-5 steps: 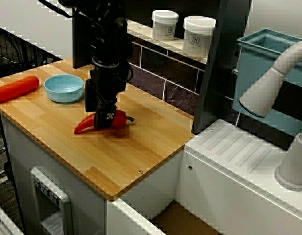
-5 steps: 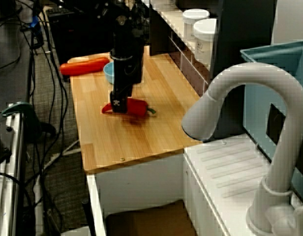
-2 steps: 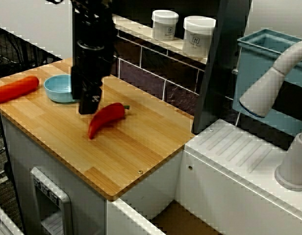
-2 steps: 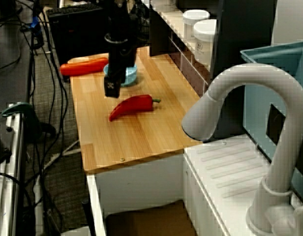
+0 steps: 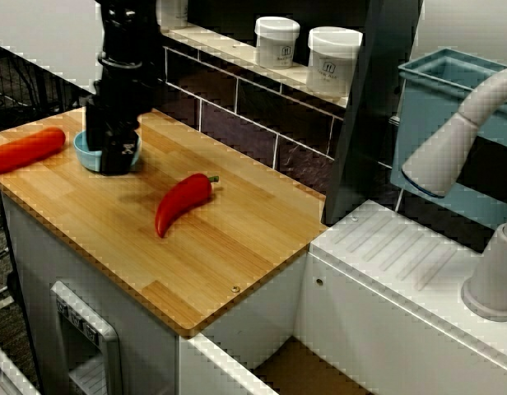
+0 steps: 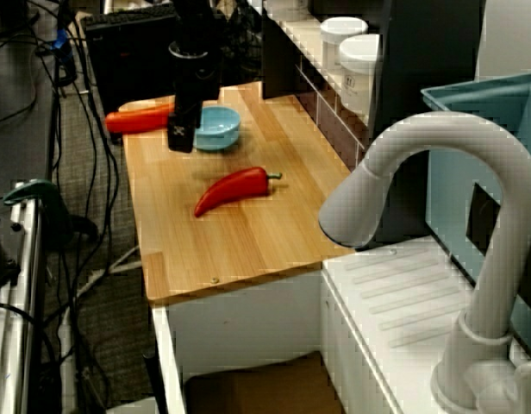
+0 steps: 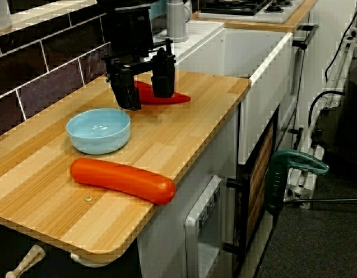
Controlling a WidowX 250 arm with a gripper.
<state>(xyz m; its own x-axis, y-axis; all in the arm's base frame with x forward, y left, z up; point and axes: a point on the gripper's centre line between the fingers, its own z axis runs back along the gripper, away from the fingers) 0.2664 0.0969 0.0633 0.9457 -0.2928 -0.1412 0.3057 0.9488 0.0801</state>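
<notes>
My gripper [image 7: 145,90] hangs open with nothing between its fingers, a little above the wooden counter [image 5: 220,255]. In the front view the gripper [image 5: 113,156] stands in front of a light blue bowl [image 5: 81,146] and covers most of it. In the view over the faucet the gripper [image 6: 181,138] is just left of the bowl [image 6: 217,128]. A red pepper [image 5: 181,200] lies loose on the counter to the gripper's right, also shown over the faucet [image 6: 231,190]. In the view from the counter's end the pepper [image 7: 170,97] shows behind the fingers.
A long orange-red carrot [image 7: 121,179] lies by the counter's edge beyond the bowl [image 7: 99,130]. Two white jars [image 5: 276,41] [image 5: 332,59] sit on the tiled ledge. A dark post [image 5: 365,115], a teal bin [image 5: 439,90] and a white faucet [image 6: 421,172] stand to the right.
The gripper was shut on the red pepper one second ago. It has let go, risen and moved left to the bowl. The pepper now lies free, turned slightly.
</notes>
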